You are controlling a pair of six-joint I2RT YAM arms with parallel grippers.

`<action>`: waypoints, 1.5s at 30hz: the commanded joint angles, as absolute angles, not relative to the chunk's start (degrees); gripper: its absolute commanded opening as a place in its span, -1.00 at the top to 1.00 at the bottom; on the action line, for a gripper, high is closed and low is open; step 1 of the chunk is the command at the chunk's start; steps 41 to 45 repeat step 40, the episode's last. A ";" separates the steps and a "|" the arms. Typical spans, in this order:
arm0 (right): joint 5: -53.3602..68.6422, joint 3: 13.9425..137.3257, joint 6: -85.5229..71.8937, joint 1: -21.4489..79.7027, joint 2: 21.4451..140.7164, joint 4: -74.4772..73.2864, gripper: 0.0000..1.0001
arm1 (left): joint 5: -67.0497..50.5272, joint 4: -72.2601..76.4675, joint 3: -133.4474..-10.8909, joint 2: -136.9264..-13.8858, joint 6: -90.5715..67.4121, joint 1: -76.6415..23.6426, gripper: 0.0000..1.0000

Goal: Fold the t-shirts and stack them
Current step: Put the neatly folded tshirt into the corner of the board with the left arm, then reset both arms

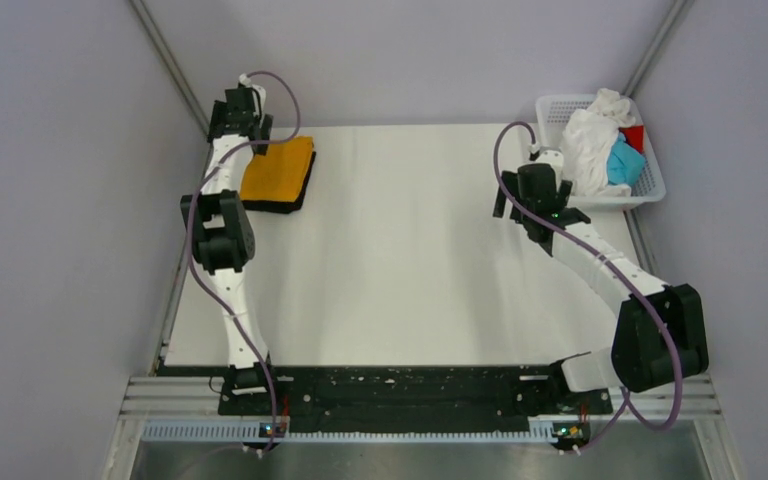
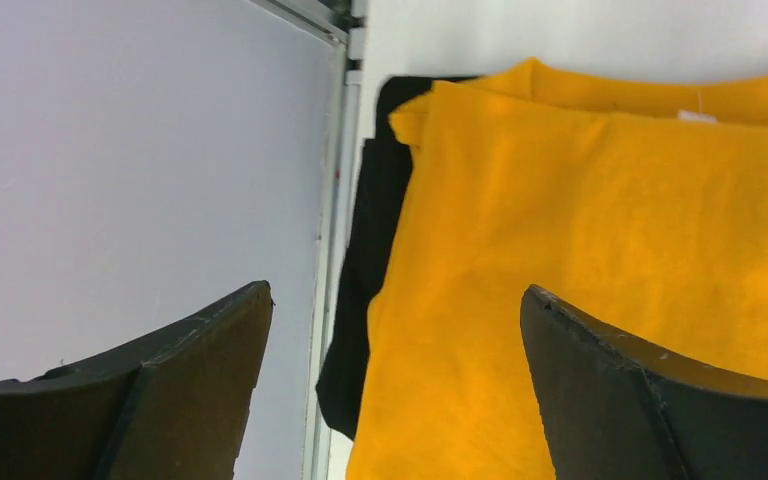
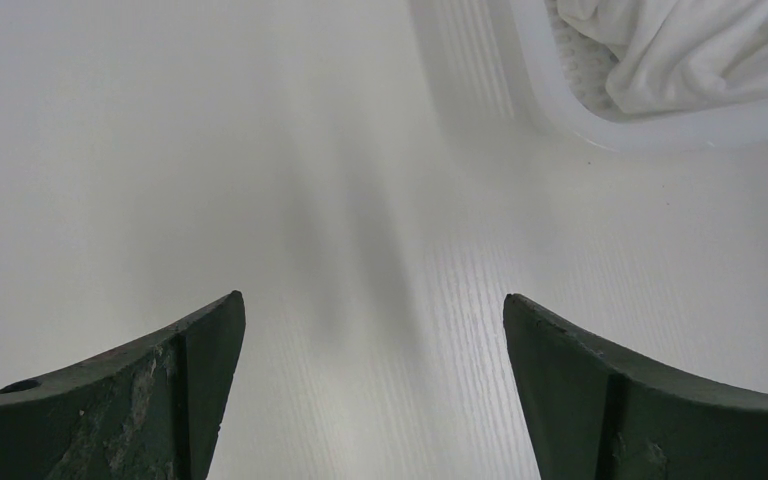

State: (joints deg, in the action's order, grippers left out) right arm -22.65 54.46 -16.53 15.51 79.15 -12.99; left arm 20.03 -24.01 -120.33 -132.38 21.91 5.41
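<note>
Left tool (image 2: 395, 292): fingers spread wide, nothing held, hovering over the left edge of the orange-yellow t-shirt (image 1: 278, 170).
Orange-yellow t-shirt: folded flat, lying on the folded black t-shirt (image 2: 365, 250). The stack sits at the upper left of the top view.
Right tool (image 3: 372, 296): fingers spread wide, nothing held, over bare tabletop (image 1: 410, 260), just beside the basket (image 1: 556, 108).
Basket: white mesh, upper right of the top view. It contains a crumpled white t-shirt (image 1: 588, 140), a light blue t-shirt (image 1: 622, 162) and a red t-shirt (image 1: 634, 135).
Tabletop: white.
Walls (image 1: 50, 200): pale grey, enclosing three sides.
</note>
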 commanded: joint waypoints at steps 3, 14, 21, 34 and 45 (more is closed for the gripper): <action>-25.33 56.93 -19.29 14.88 76.61 -13.76 -0.97 | 23.77 -17.81 -122.37 -126.79 11.83 5.80 -0.98; -23.85 50.25 -23.14 14.94 68.71 -10.63 -0.97 | -2.67 -20.58 -107.19 -111.37 -9.84 4.65 -0.97; -18.92 41.98 -25.09 14.90 63.70 -5.50 -0.97 | -8.73 -2.62 -73.53 -91.06 -25.46 -1.49 -0.97; -12.74 32.03 -28.37 14.92 62.74 1.79 -0.97 | 10.94 -5.24 -42.83 -70.33 -35.23 -23.07 -0.98; -10.67 30.43 -28.74 15.00 62.40 4.81 -0.97 | 15.10 -6.62 -40.65 -67.21 -37.04 -23.55 -0.98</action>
